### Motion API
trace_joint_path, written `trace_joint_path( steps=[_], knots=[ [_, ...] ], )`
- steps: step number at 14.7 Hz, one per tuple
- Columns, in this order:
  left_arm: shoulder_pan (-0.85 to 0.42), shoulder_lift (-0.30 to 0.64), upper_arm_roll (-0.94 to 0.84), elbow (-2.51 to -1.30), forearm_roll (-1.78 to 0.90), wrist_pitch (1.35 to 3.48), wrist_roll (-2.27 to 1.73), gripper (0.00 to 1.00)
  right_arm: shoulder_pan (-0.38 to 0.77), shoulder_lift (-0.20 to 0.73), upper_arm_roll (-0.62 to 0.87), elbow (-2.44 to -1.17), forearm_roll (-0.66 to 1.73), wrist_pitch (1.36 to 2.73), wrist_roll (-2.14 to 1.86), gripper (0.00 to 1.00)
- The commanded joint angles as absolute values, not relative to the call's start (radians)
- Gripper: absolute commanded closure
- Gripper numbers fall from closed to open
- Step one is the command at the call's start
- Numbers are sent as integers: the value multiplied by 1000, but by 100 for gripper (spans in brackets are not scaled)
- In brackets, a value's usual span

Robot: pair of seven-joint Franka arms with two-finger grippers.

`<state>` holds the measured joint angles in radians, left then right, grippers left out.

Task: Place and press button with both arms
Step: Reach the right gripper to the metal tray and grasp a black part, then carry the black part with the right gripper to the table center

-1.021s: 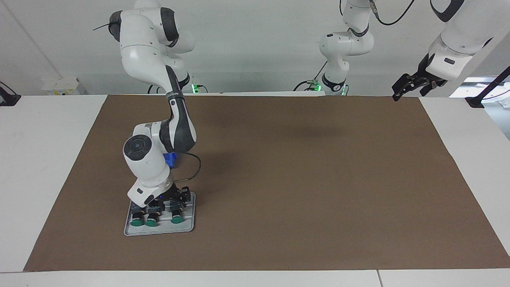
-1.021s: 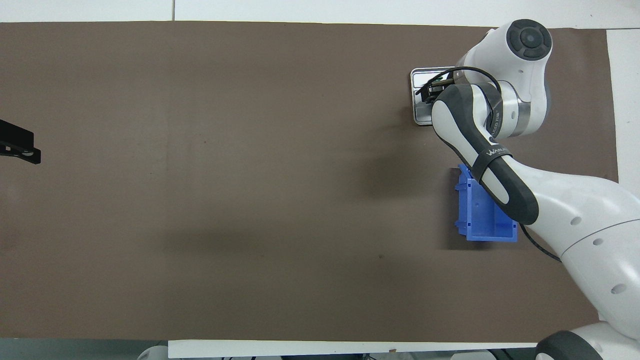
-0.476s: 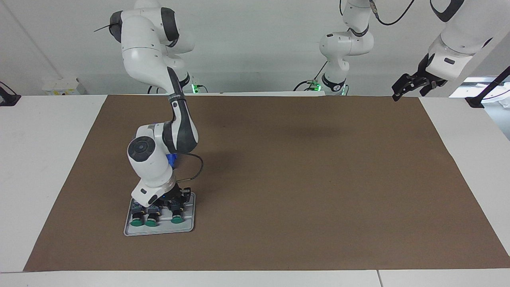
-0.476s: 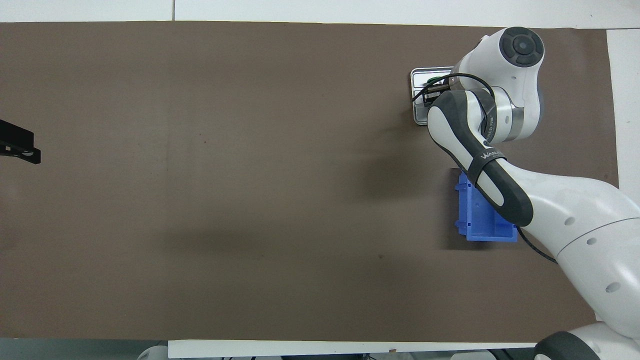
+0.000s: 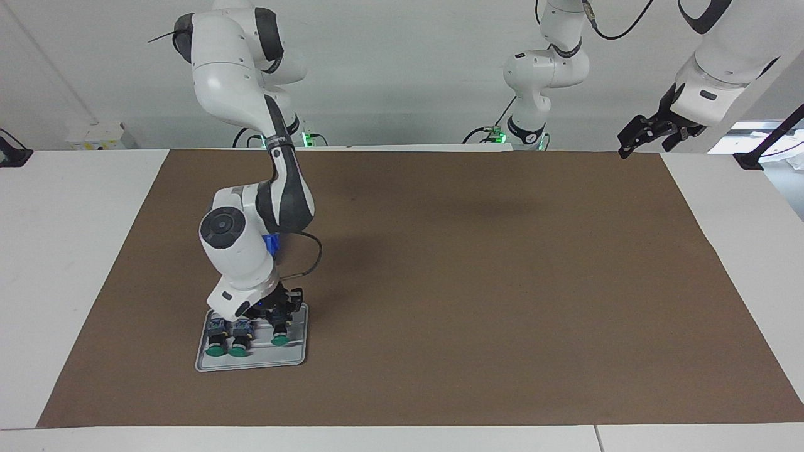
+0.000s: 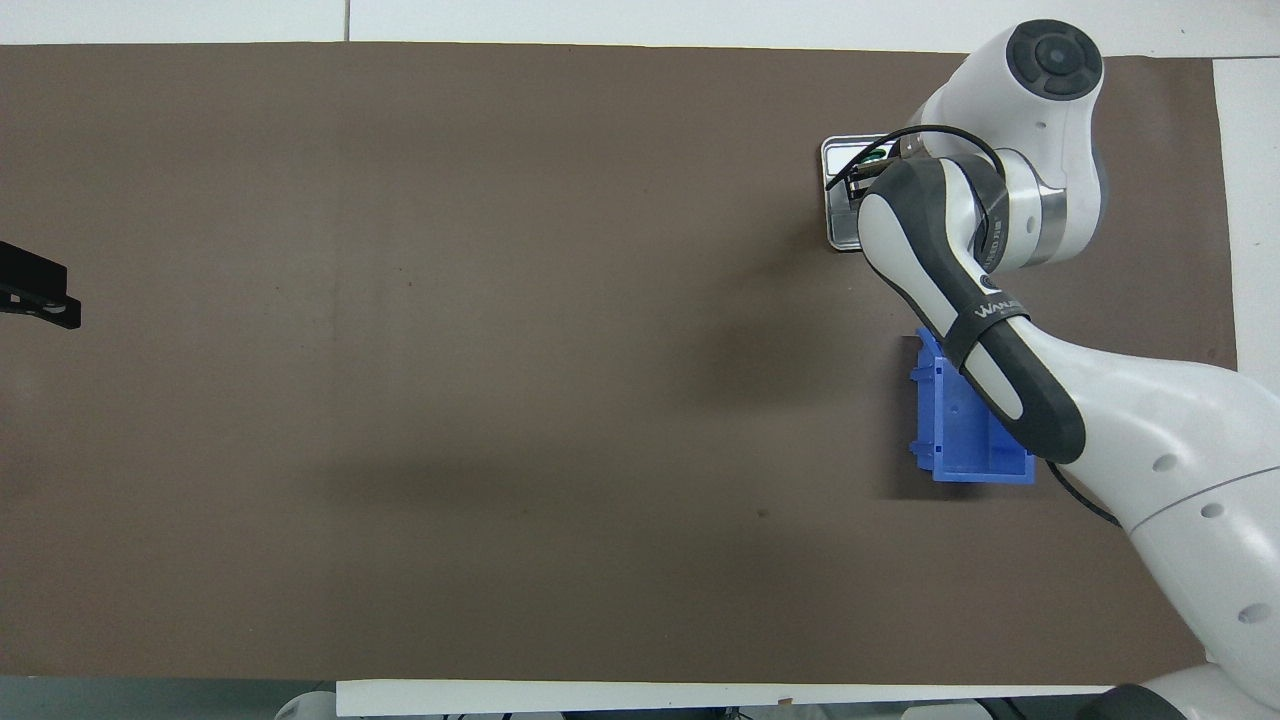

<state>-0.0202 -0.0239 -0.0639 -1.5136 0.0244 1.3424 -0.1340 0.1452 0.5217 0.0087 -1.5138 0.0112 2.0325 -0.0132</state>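
Observation:
Three green-capped buttons lie on a small grey tray (image 5: 251, 362) toward the right arm's end of the table. My right gripper (image 5: 278, 319) is down on the tray, shut on the button (image 5: 280, 339) at the tray's end toward the table's middle; its cap sits slightly higher than those of the other two buttons (image 5: 227, 351). In the overhead view the right arm covers most of the tray (image 6: 836, 228); only a bit of the gripper (image 6: 860, 182) and a green cap (image 6: 878, 157) show. My left gripper (image 5: 650, 137) waits high in the air, open and empty, over the table's edge at the left arm's end (image 6: 38, 290).
A blue open bin (image 6: 960, 425) stands on the brown mat nearer to the robots than the tray; in the facing view it (image 5: 271, 245) is mostly hidden by the right arm. The brown mat (image 5: 477, 282) covers most of the white table.
The right arm's wrist has risen a little over the tray, and the gripped button's cap has come up slightly with it. The left arm has not moved.

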Motion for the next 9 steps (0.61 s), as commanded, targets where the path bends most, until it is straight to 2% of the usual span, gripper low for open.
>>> trace_joint_path(
  steps=[1, 5, 9],
  knots=[
    [-28, -52, -61, -1542, 34, 1356, -130, 0, 167, 395, 12, -1558, 25, 1916, 90, 100],
    [-23, -57, -61, -1543, 35, 1350, -118, 0, 287, 347, 37, -1585, 74, 1850, 401, 100],
    [-21, -57, -60, -1545, 35, 1351, -118, 0, 438, 331, 40, -1614, 74, 1856, 843, 100]
  ],
)
